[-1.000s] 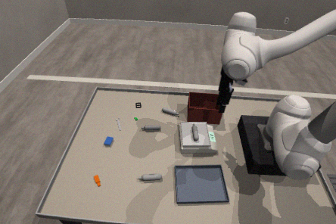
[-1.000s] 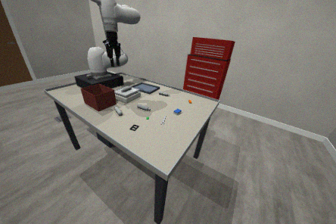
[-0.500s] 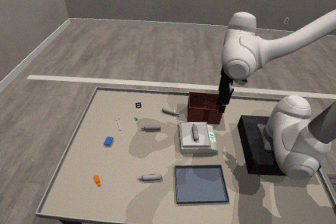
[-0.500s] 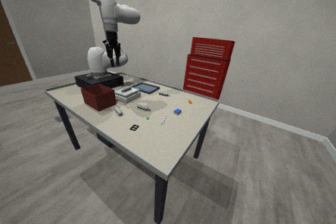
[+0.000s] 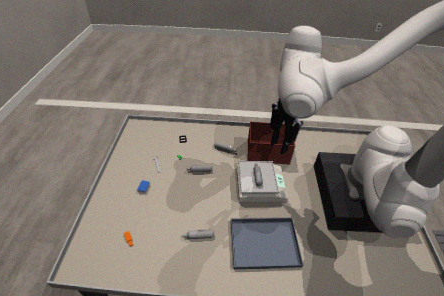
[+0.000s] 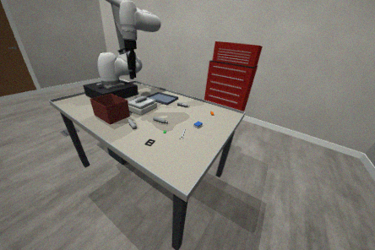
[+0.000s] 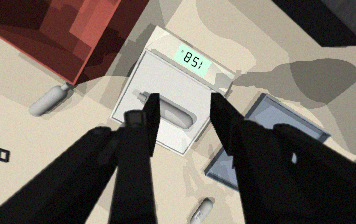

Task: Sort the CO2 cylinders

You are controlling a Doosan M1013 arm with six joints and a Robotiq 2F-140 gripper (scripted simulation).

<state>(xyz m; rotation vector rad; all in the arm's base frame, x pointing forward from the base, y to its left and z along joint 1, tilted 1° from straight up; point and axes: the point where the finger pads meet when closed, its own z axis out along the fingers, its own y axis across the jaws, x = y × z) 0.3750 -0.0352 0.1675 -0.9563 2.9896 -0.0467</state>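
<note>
A grey CO2 cylinder [image 5: 258, 174] lies on the white scale; it also shows in the wrist view [image 7: 167, 111]. The scale's green display [image 7: 193, 60] is lit. My gripper [image 5: 281, 144] hangs high above the scale and the red scrap bin [image 5: 270, 142], partly open and empty; in the wrist view [image 7: 184, 100] its fingers frame the cylinder from well above. Three more cylinders lie on the table: one left of the bin [image 5: 225, 148], one left of the scale [image 5: 200, 169], one left of the blue-grey tray [image 5: 199, 234]. The tray [image 5: 266, 243] holds nothing.
The robot's black base plinth [image 5: 341, 190] stands right of the scale. A blue block [image 5: 144, 186], an orange piece [image 5: 129, 238], a green bit [image 5: 179, 157], a black buckle [image 5: 183, 139] and a thin grey rod [image 5: 157, 164] lie on the left. A red tool chest [image 6: 232, 75] stands beyond the table.
</note>
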